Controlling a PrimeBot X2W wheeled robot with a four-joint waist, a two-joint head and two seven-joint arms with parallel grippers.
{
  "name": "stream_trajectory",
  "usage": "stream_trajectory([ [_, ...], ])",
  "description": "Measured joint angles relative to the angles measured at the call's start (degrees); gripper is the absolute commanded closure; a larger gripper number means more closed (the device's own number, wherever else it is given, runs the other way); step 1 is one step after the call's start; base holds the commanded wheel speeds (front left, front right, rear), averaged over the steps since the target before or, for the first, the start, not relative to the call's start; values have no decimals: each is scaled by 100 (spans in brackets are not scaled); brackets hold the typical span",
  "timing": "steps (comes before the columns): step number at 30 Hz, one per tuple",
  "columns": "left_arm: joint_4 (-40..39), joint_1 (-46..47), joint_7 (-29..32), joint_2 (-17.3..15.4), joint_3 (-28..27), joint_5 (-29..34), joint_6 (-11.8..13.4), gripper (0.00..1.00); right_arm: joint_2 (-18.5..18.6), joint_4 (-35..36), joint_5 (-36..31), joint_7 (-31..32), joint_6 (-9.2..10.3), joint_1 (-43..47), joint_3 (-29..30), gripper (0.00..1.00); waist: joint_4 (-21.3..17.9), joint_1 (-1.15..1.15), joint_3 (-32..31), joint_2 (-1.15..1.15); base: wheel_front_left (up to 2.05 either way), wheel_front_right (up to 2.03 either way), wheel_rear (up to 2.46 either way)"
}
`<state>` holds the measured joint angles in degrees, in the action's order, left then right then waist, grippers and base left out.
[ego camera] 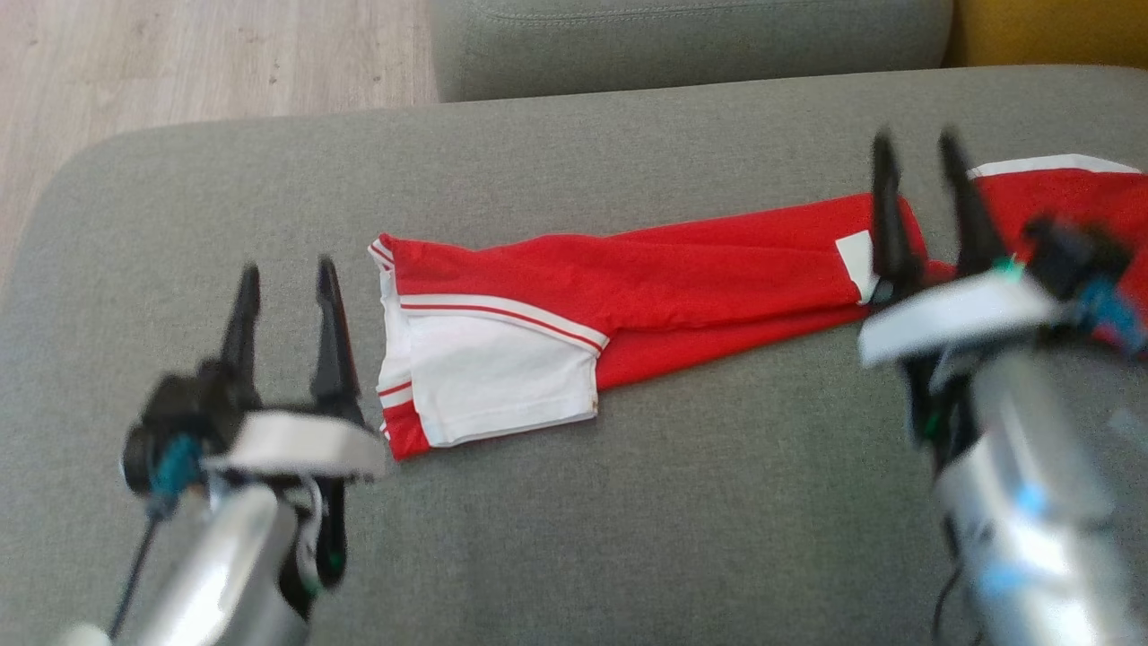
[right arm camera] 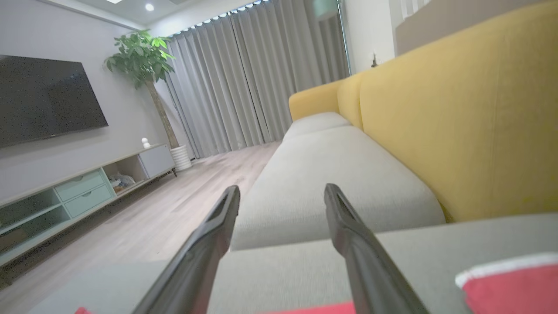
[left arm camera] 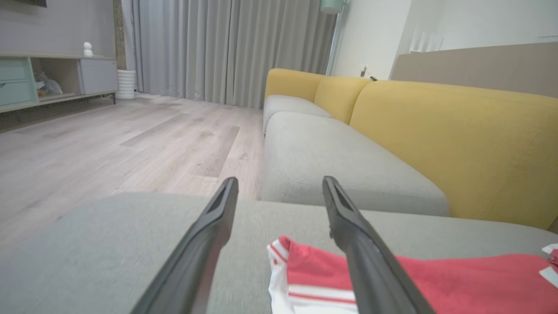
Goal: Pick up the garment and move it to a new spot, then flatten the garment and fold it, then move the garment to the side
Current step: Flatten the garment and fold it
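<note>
Centrally, a red garment (ego camera: 682, 278) with white trim lies stretched in a long, slightly slanted band across the grey seat cushion (ego camera: 574, 538) of a sofa. Its left end is folded over, showing a white panel edged with red stripes. Its right end runs behind the right arm towards the picture's edge, where a white hem shows.

The left gripper (ego camera: 287, 266) stands just beside the garment's left end, on the side away from the cloth. Its two dark fingers are spread apart, and in the left wrist view the gap between them frames bare cushion and the garment's striped corner.

The right gripper (ego camera: 917, 139) stands over the garment's right part. Its fingers are likewise apart, and in the right wrist view bare cushion shows between them, with red cloth along the bottom edge and at the lower right. Whether either gripper touches the cloth cannot be told.

Behind are a yellow backrest (left arm camera: 457, 144), a pale wooden floor (ego camera: 179, 54) and grey curtains (left arm camera: 226, 48).
</note>
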<state>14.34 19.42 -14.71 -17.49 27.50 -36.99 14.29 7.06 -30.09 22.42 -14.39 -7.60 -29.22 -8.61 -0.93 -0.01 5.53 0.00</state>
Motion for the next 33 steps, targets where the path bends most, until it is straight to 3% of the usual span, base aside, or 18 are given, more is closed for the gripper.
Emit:
stream_trajectory([
  [3, -11, -472, 1, 352, -394, 346, -176, 0, -310, 416, -460, 0, 0, 905, 241, 0, 20, 0, 5, 0, 0, 0, 0],
  [6, -27, -788, 1, 659, -757, 636, -421, 0, -356, 587, -641, 1, 0, 1504, 331, 0, 49, -1, 9, 0, 0, 0, 0],
  [14, 142, -756, 1, 967, -1241, 1241, -956, 0, -376, 715, -831, 1, 0, 1416, 504, 0, 157, 0, 245, 0, 0, 0, 0],
  [24, 464, -326, 1, 1299, -1485, 1646, -1456, 0, -401, -621, -1689, 318, 0, 82, 1947, 0, 355, 2, 898, 0, 0, 0, 0],
  [33, 593, -63, 0, 1449, -1666, 1876, -1685, 0, -410, -1915, -2871, 593, 0, -521, 3403, 0, 572, 2, 1219, 0, 0, 0, 0],
])
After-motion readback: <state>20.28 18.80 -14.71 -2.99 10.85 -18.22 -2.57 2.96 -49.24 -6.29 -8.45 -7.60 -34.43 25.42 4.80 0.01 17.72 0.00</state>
